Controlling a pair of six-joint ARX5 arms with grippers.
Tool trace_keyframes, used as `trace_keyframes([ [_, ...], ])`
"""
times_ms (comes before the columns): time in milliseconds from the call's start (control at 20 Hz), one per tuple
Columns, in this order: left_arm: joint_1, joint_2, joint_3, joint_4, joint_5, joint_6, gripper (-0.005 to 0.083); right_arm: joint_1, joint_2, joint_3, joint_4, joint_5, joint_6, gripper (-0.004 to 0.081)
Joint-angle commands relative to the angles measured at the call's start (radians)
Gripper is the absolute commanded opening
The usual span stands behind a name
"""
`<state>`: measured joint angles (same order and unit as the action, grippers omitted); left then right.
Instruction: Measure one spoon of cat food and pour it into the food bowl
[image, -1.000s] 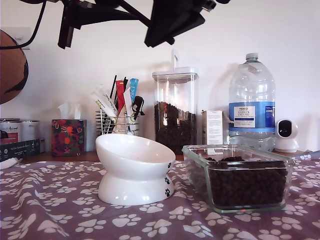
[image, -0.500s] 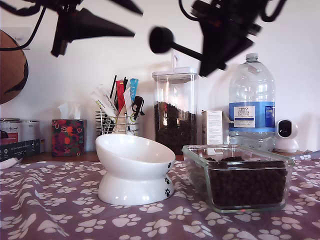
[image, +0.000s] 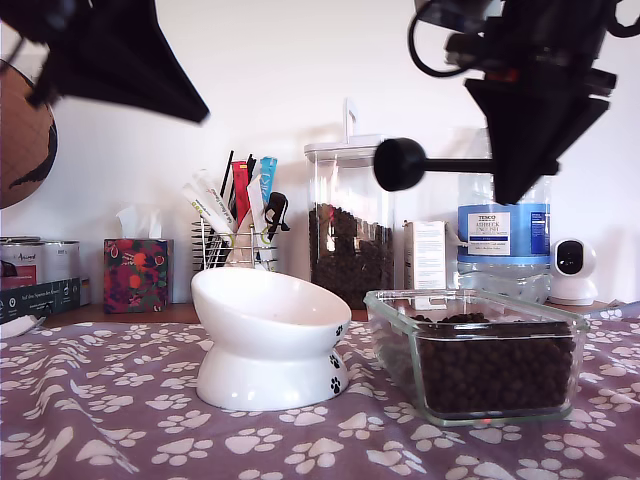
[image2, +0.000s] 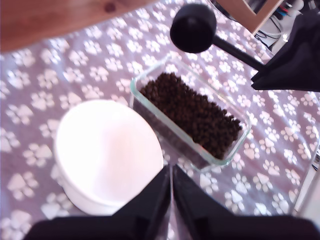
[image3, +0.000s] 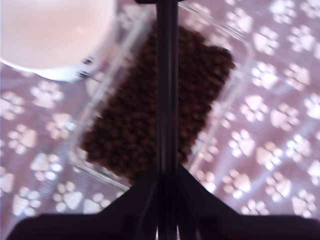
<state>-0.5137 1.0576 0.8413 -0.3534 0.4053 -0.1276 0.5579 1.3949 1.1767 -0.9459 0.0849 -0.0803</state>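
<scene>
Spoon (image: 402, 164) now lower, above paw-print tablecloth (image: 120, 420).

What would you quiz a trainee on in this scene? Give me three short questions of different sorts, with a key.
1. True or false: the food bowl already holds cat food.
2. What holds the spoon in the air?
A. a person's hand
B. my second end effector
C. a stand on the table
3. Fill in the gap: the cat food at the front of the table lies in a clear glass ____.

Key
1. False: the bowl is empty.
2. B, clamped on the handle.
3. dish
</scene>
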Motion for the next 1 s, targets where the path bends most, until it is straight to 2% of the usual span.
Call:
trace_keyframes([
  [0, 0.000, -0.087, -0.061, 0.011, -0.020, 0.006, -0.0022, 0.005, 0.019, 0.011, -0.027, 0.031, 0.003, -0.0013],
  [250, 0.000, -0.235, -0.129, 0.003, -0.026, 0.005, -0.0022, 0.009, 0.122, 0.011, -0.092, 0.161, 0.001, -0.0013],
  [450, 0.000, -0.303, -0.129, -0.047, -0.026, 0.005, -0.0022, 0.051, 0.217, 0.011, -0.134, 0.281, -0.007, -0.0013],
  [750, 0.000, -0.380, -0.129, -0.076, -0.033, 0.005, -0.0022, 0.100, 0.276, 0.011, -0.191, 0.452, -0.029, -0.0013],
  [950, 0.000, -0.391, -0.129, -0.091, -0.033, 0.005, -0.0022, 0.103, 0.300, 0.011, -0.239, 0.475, -0.033, -0.0013],
])
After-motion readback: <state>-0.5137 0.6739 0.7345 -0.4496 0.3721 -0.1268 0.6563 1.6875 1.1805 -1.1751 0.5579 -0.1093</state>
